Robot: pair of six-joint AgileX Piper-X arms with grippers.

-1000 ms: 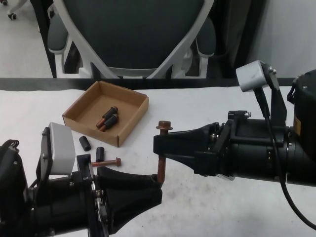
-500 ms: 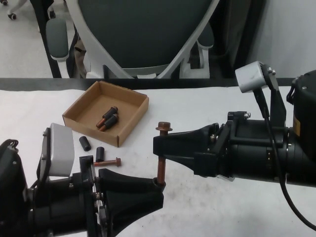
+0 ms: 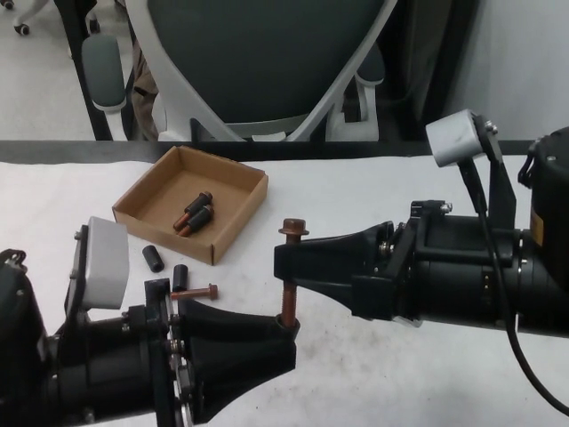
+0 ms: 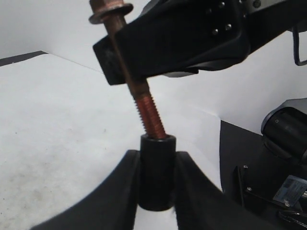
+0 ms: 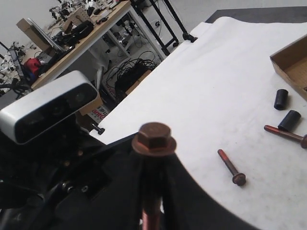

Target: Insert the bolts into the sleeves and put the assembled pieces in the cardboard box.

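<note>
My right gripper (image 3: 286,264) is shut on a copper bolt (image 3: 291,271) and holds it upright, head up. In the left wrist view the bolt's (image 4: 146,112) threaded tip enters the top of a black sleeve (image 4: 157,170), and my left gripper (image 4: 157,165) is shut on that sleeve well above the bench. The right gripper (image 4: 115,55) clamps the shank above. From the right wrist the hexagonal bolt head (image 5: 154,139) sits between its fingers (image 5: 187,191). The cardboard box (image 3: 233,227) lies at the back left with assembled pieces (image 3: 196,213) in it.
Two loose black sleeves (image 3: 153,259) (image 3: 180,276) and a loose bolt (image 3: 194,291) lie on the white bench in front of the box. Another loose bolt (image 5: 231,167) lies nearer the left arm. An office chair (image 3: 258,62) stands behind the bench.
The left arm has shifted slightly, its wrist camera housing sliding up in the high view. The right gripper and the bolt stay almost still.
</note>
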